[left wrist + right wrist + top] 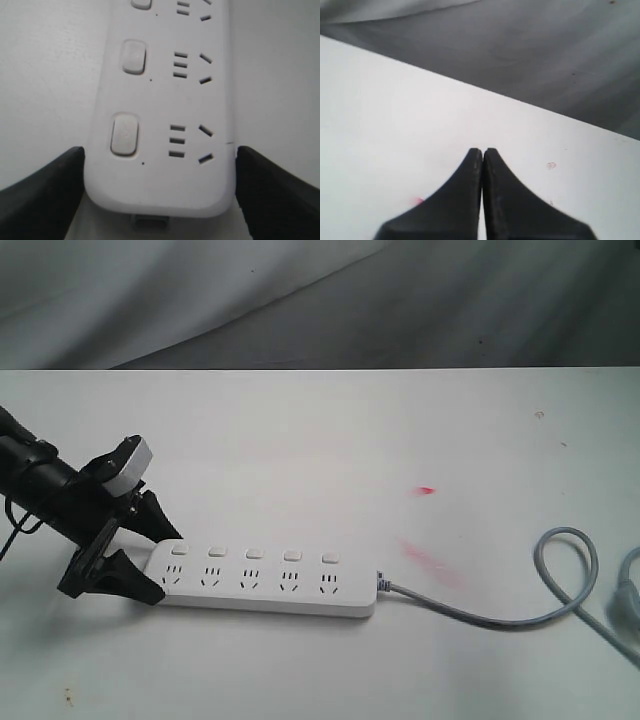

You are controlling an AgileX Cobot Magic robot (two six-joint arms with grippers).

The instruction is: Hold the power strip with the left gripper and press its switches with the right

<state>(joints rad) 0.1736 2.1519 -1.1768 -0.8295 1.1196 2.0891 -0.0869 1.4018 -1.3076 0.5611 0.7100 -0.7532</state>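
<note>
Black, broad-wedged left gripper [158, 562] sits right up front at eight o'clock in the exterior view. Its two jaws are pinching the rounded end of the long flat white plastic power strip [265, 580], one jaw on each long edge. The left wrist view shows them flush against the plastic. A small pale grey block [133, 465] rides on top of the gripper, and the slim black arm [40, 480] trails off toward nine o'clock.

The strip lies flat on the white table [300, 430] around six o'clock, running from the jaws toward four. Five small white rounded-square switches [253, 553] line up along it, one above each socket. A grey cord [500, 618] leaves the far end toward three o'clock and loops upward. Two faint red smudges [427, 490] mark the table at one o'clock from that far end.

Over to the black right gripper [482, 155]: jaws pressed together tip to tip, over white table, with grey cloth [545, 50] beyond the table's edge.
</note>
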